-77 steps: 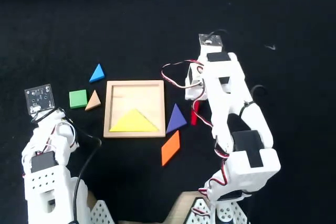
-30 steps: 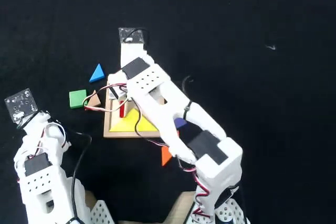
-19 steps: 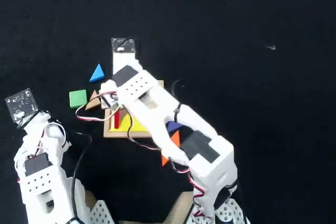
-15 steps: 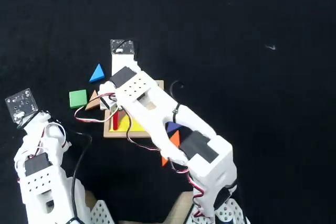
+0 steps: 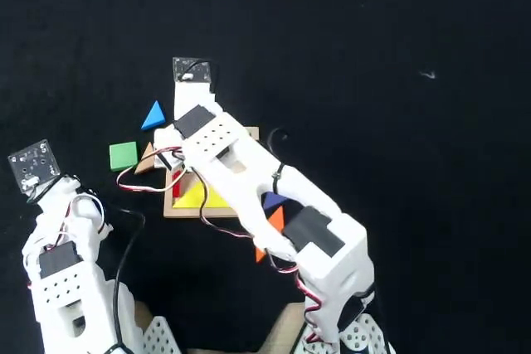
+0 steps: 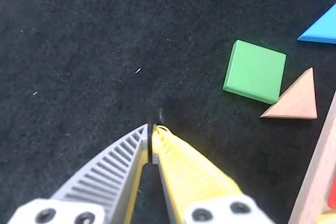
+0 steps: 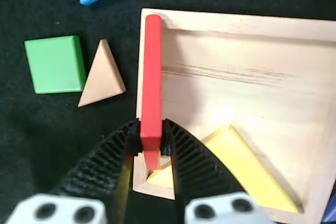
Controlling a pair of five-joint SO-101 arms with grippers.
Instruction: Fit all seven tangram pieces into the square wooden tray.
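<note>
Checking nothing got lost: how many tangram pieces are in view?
7. The blue triangle, green square and tan triangle lie beside the tray; yellow triangle inside it; red piece in the right gripper at its edge; purple piece and orange piece partly under the right arm.

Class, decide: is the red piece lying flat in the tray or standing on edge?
On edge: the red piece shows its narrow side, pinched by the right gripper.
</note>
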